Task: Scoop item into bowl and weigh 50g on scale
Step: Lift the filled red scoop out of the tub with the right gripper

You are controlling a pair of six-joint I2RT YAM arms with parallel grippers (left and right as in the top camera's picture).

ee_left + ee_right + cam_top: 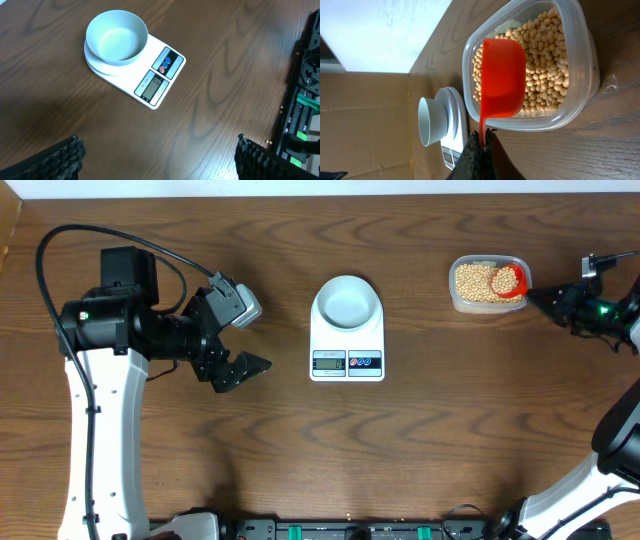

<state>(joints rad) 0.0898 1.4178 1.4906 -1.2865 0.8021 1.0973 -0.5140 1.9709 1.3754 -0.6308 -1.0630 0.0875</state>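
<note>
Bright, even light leaves a soft shadow on the table (45, 107), with washed-out glare in the right wrist view

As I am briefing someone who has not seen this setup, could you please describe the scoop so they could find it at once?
On the wooden table, look right of the white scale to the clear plastic tub of beans. The scoop sits in that tub, its handle pinched by the right gripper. It is the only bright orange-red thing there.
</note>
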